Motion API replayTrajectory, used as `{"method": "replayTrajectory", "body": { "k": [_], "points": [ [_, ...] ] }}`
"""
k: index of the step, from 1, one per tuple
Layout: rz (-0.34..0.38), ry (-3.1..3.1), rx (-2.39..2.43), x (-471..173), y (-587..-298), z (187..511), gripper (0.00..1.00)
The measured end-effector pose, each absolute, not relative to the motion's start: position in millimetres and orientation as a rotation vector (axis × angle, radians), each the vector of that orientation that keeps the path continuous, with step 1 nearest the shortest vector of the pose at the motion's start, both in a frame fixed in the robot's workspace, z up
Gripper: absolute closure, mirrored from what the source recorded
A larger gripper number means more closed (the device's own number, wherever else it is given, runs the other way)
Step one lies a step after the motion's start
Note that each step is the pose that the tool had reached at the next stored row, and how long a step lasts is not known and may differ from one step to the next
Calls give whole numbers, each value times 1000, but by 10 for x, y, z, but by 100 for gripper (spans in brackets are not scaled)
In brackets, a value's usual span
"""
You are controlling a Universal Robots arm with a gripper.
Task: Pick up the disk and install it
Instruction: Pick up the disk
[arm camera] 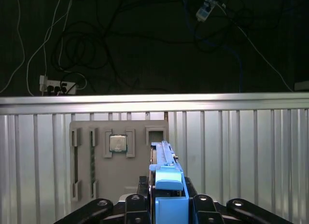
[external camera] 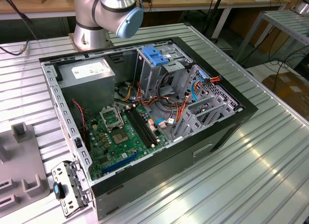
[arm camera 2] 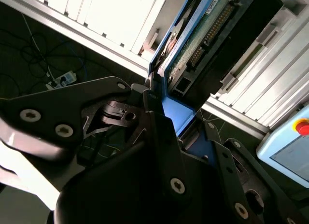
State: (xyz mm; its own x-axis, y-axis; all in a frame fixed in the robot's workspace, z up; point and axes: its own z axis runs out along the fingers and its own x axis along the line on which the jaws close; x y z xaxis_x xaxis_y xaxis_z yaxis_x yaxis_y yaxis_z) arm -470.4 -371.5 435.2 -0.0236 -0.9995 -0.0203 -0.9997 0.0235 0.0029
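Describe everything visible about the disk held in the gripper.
The disk is a flat slab in a blue plastic frame, held on edge in the gripper, whose fingers are closed on its two faces. In the second wrist view its green circuit board faces out, with a row of connector pins and a dark socket near one end. It appears to be held clear above the ribbed metal table, with only the gripper touching it.

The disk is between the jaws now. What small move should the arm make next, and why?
Probably a short straight lift. The jaws appear closed on the disk, which stands on edge over the grey tray, so clearing the tray first seems safest before going toward the drive cage in the open case.
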Motion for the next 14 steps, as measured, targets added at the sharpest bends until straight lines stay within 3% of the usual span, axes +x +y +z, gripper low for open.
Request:
{"method": "replayTrajectory", "body": {
  "k": [14],
  "points": [
    [22,2242,-2190,-4697,-3715,4547,63]
  ]
}}
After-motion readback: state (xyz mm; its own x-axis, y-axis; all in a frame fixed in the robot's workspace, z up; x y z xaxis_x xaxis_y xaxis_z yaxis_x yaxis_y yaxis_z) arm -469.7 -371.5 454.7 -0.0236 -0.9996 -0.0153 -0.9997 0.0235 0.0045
